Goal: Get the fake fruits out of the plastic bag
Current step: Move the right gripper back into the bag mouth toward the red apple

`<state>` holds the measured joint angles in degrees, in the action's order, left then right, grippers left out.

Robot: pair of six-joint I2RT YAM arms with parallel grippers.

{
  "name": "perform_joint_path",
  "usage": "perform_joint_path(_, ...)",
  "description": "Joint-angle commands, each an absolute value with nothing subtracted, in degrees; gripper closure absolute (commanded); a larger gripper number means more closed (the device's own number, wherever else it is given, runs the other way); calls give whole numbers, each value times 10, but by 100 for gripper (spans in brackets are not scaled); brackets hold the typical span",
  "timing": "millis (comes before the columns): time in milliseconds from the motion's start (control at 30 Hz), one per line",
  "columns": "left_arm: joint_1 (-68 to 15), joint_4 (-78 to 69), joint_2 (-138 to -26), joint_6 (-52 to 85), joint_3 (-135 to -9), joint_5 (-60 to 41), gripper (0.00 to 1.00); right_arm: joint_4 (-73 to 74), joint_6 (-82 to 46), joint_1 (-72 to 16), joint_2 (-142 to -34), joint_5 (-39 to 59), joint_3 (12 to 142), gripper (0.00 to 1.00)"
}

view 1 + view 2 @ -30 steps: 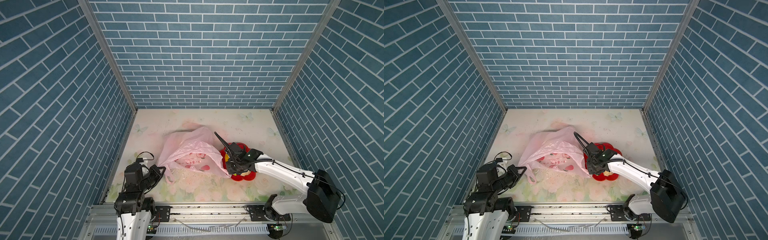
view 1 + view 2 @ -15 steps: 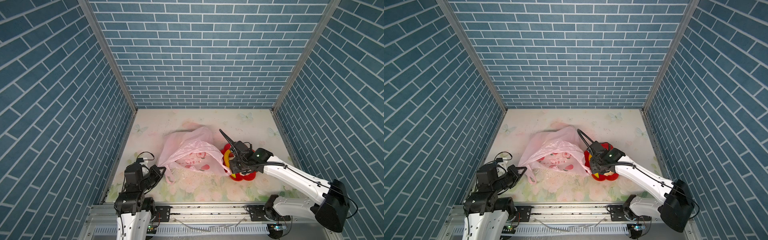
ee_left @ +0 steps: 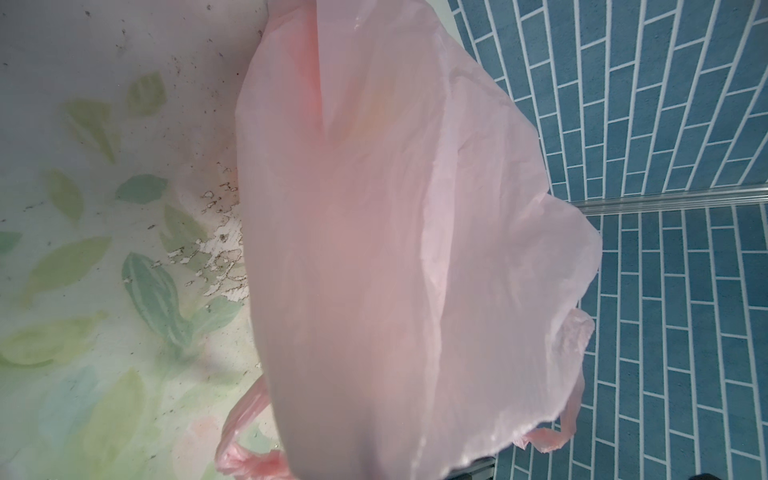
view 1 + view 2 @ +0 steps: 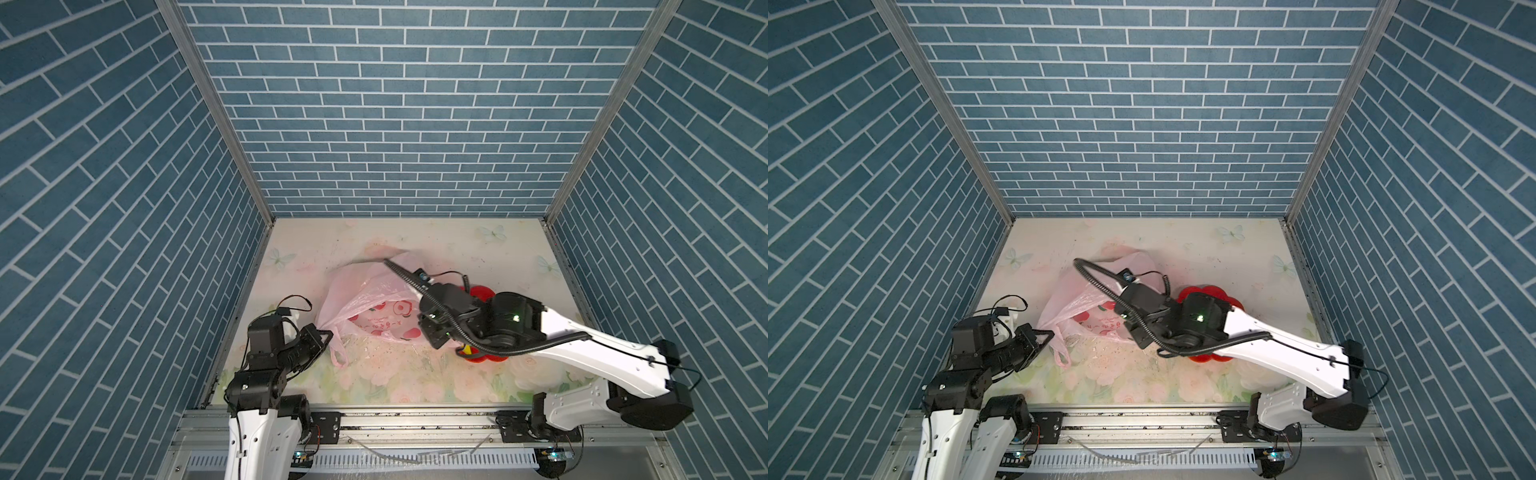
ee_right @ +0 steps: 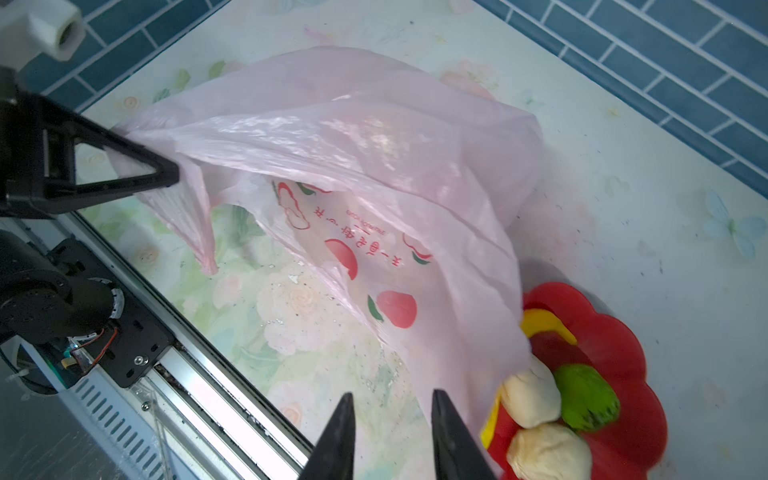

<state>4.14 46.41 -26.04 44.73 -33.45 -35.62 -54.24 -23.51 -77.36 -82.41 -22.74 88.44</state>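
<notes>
**Left gripper [image 4: 329, 334] anchors the bag while right gripper [image 5: 391, 395] moves part-open**

We see the left gripper clamped tight on a rim corner of the plastic bag [image 5: 374, 137]. We judge that it pulls the film taut so the mouth gapes toward the other arm. The bag lies mid-table, one end overlapping the red plate [image 5: 623, 332]. We cannot tell whether any fruit remains inside. The right gripper moves above the bag, jaws slightly apart and gripping nothing. Four fake fruits [image 5: 548, 453] rest on the plate: a yellow banana [image 5: 540, 324], two cream balls [image 5: 532, 399] and a green bumpy ball [image 5: 586, 395].
</notes>
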Motion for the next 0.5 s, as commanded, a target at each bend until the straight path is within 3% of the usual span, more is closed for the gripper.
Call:
perform_joint_path(0, 40, 490, -270, 415, -361, -363, 97, -468, -167, -803, -878, -241, 895, 75)
perform_joint_path(100, 40, 499, -280, 407, -376, -364, 97, -428, -141, -805, -932, -213, 885, 83)
perform_joint_path(233, 40, 509, -293, 398, -397, -368, 97, -419, -99, -795, -986, -249, 872, 91)
perform_joint_path(467, 40, 517, -305, 391, -421, -371, 97, -367, -14, -754, -1022, -279, 825, 96)
